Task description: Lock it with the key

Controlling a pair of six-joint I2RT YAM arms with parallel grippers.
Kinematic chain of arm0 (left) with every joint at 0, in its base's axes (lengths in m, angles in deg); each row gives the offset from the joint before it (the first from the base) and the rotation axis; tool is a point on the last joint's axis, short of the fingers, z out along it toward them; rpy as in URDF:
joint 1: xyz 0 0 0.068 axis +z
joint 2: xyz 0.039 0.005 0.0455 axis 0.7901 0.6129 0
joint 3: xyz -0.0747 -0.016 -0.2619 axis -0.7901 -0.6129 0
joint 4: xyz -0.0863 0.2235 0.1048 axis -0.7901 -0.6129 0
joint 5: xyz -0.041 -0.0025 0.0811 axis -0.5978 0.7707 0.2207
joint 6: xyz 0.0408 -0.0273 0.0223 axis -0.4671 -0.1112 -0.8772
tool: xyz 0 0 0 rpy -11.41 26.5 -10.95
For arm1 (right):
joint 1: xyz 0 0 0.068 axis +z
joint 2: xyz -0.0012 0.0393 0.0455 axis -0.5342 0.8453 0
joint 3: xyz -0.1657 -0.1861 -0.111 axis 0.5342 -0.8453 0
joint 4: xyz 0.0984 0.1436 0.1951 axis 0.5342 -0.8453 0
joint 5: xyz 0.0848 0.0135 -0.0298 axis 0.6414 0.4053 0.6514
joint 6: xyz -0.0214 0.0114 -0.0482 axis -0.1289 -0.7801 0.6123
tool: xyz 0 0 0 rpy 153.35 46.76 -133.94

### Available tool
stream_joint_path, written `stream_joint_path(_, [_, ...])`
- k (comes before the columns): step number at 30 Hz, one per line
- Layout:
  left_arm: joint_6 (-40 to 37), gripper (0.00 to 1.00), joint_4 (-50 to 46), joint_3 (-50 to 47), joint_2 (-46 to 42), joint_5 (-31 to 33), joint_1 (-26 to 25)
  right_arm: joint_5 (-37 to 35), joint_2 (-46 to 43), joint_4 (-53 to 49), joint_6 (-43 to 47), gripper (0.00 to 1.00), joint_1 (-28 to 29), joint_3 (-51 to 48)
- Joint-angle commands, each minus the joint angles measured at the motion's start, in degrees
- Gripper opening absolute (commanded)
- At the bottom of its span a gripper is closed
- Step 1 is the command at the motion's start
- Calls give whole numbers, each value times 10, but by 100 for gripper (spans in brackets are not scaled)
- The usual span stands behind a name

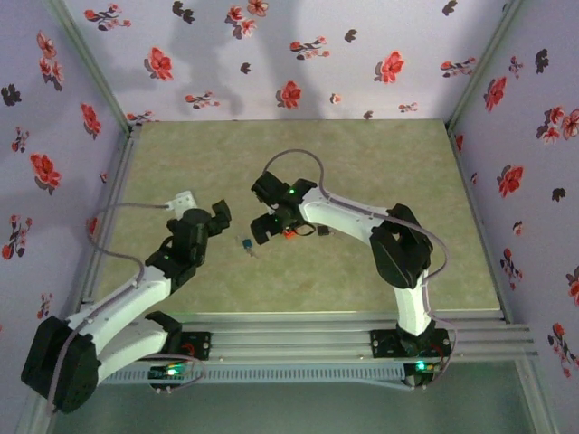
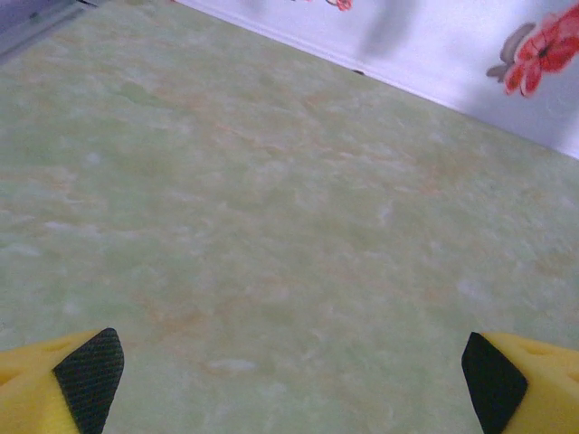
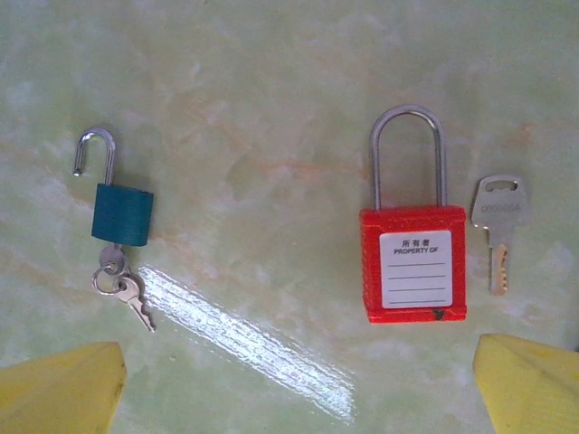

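Right fingers (image 3: 63,389): yellow, set wide at the two lower corners of the wrist view, with nothing between them. We note the right gripper (image 3: 298,362) as empty.

Beyond the gap, flat on the table (image 3: 271,90), lies the red padlock (image 3: 412,262), shackle closed and label up.

The key (image 3: 499,231) is all silver metal. It lies just beside the padlock on the view's right, parallel to it, head away from the fingers, with a thin strip of table between them.

Well apart on the view's left is the teal padlock (image 3: 122,215), shackle open. The ring keys (image 3: 127,291) sit at its underside. One seems to be in the keyhole, but we cannot be sure.

Left fingers (image 2: 86,380): yellow with black pads, equally wide, over bare table. The left gripper (image 2: 289,371) holds nothing.

Top view: the right gripper hangs just beside the red padlock, and the left gripper is near the teal padlock, on its left.
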Motion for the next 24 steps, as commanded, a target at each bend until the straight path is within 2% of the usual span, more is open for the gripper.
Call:
stream_joint_path(1, [21,100,23,-19,-32,59,1,-18,-24,13,-25,99,14,-4])
stream_joint_path(24, [47,100,25,-61,-113,127,2,-49,29,49,-100,100,71,15])
